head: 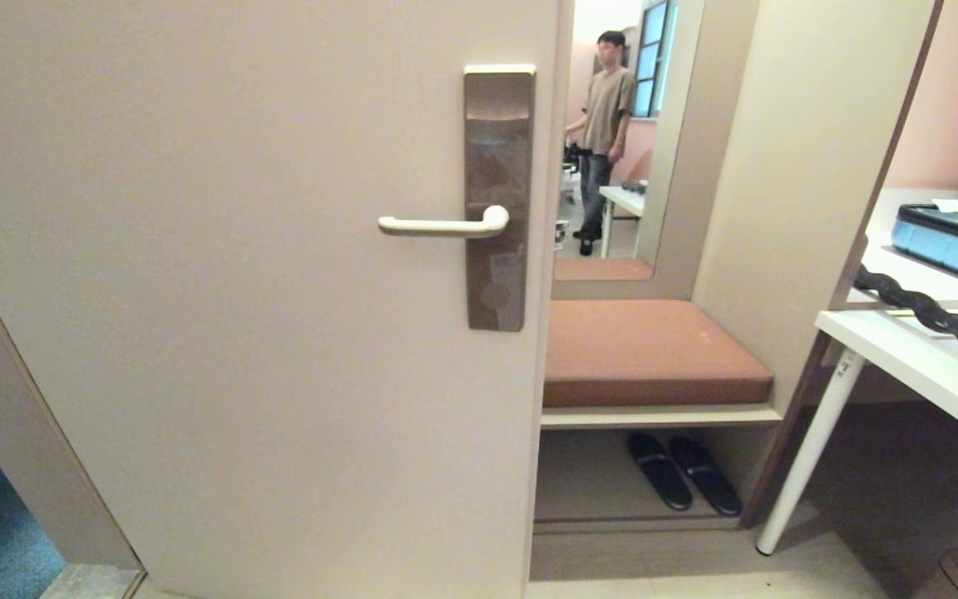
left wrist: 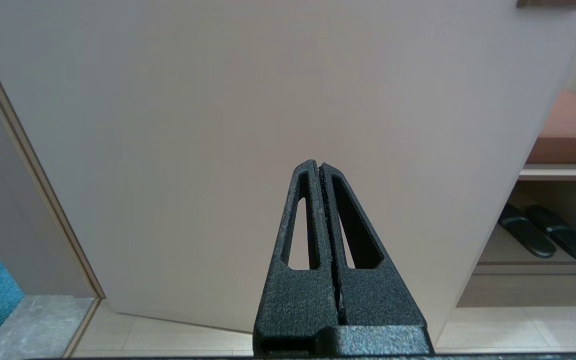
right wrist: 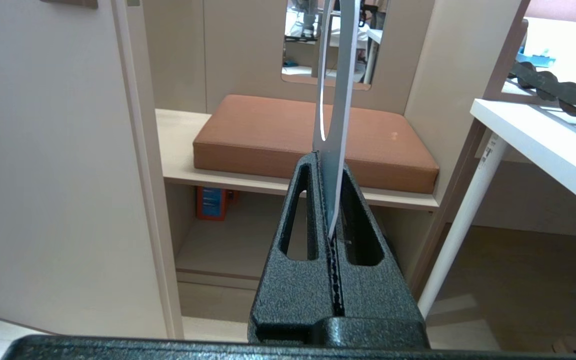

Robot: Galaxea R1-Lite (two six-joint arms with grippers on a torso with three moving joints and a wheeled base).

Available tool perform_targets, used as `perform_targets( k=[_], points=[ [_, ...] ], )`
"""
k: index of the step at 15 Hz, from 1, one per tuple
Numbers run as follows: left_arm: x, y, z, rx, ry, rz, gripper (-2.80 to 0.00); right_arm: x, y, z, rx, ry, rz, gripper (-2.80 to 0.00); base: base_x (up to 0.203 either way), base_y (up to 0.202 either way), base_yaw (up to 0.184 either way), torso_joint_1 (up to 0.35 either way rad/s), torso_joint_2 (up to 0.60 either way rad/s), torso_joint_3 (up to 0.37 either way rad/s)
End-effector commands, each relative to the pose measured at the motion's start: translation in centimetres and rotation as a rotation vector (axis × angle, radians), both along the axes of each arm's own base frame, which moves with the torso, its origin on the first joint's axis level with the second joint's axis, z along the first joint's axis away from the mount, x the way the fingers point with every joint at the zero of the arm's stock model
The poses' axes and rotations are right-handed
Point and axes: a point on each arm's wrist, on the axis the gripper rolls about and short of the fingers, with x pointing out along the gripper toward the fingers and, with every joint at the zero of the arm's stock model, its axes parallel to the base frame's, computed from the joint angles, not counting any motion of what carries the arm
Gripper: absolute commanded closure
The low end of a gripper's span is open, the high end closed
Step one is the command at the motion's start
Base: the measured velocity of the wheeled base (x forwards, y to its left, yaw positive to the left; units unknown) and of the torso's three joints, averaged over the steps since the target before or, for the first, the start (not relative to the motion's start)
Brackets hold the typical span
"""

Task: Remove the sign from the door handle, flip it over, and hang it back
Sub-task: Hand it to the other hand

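In the head view, the door handle (head: 444, 224) stood bare on its lock plate (head: 498, 198), with no sign hanging from it and no arm in the picture. A person (head: 606, 137) stood far behind, seen in the mirror (head: 622, 133) above the cushioned bench (head: 654, 351).

In the left wrist view, the left gripper (left wrist: 320, 167) was pressed together on nothing, low before the plain door (left wrist: 248, 120).

In the right wrist view, which alone showed the task's thing, the right gripper (right wrist: 324, 159) was clamped on the sign (right wrist: 337, 75). The sign stood edge-on (a thin grey blade with a white line), so probably I could not tell which face looked which way.

I judged that the sign was already taken off, and turning or re-hanging was in hand. The next move called for raising the sign and passing its hole over the free tip of the lever.
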Motion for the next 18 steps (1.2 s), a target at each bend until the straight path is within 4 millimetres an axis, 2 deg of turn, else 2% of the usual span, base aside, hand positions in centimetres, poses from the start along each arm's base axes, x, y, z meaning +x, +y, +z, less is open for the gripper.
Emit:
perform_targets(
  k=[1, 18],
  points=[
    [0.01, 0.0, 0.0, -0.003, 0.001, 0.003, 0.0, 0.01, 0.0, 0.01, -0.001, 0.001, 0.001, 0.0, 0.0, 0.0, 0.0, 0.0, 0.0, 0.0],
    [0.01, 0.02, 0.02, -0.007, 0.0, 0.011, 0.0, 0.01, 0.0, 0.01, -0.001, 0.001, 0.001, 0.0, 0.0, 0.0, 0.0, 0.0, 0.0, 0.0]
  ],
)
